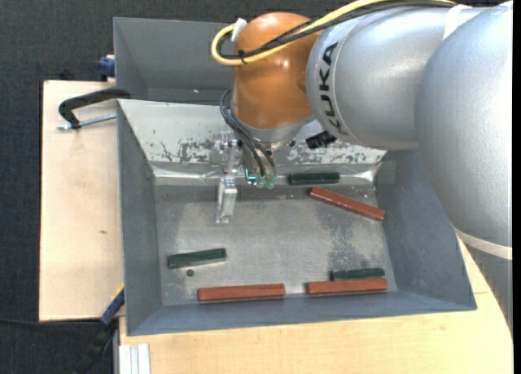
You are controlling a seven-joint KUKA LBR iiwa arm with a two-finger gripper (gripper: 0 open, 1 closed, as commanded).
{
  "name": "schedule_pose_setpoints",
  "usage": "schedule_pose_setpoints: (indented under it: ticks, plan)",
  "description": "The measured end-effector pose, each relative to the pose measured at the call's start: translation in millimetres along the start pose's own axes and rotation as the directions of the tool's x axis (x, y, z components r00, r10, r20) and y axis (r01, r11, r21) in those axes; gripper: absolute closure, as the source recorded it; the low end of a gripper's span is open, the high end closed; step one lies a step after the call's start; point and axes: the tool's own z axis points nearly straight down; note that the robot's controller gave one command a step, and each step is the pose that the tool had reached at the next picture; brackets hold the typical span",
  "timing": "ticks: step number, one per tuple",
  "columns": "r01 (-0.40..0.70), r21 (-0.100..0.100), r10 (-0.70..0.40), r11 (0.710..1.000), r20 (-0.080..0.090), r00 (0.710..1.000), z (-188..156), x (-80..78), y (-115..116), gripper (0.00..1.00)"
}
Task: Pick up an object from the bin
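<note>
The grey metal bin (134, 226) has a dull, scuffed floor and a back wall scratched down to bright metal, and it stands on a pale wooden surface, with a dark textured surface (49, 14) beyond. On the silver arm (383, 71) the black letters "KUKA" (322, 79) can be read (they run sideways), beside the orange cover (273, 67) with its yellow cable (326, 22). The hand (225, 204) hangs over bare floor close to the back wall; whether it is apart or together I cannot tell. Nearest to the hand, just to its right in the view at the foot of the back wall, lies a dark green flat bar (313, 177). A red-brown flat bar (346, 203) lies tilted a little further right. Well in front of the hand lie a second dark green bar (196, 258) and a long red-brown bar (241, 292). Far to its front right, another red-brown bar (346, 286) lies right beside a short dark green bar (358, 274).
</note>
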Motion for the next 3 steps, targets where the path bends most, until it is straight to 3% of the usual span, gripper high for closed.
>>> schedule_pose_setpoints:
  ticks: [1, 2, 3]
  plan:
    - [-0.012, -0.001, 0.012, 1.000, 0.005, 1.000, 57.1, 33.9, 19.2, 0.00]
    - [0.004, 0.001, -0.004, 1.000, -0.001, 1.000, 69.7, 75.5, 22.7, 0.00]
    - [0.016, 0.001, -0.016, 1.000, -0.002, 1.000, 66.8, 83.8, 16.1, 0.00]
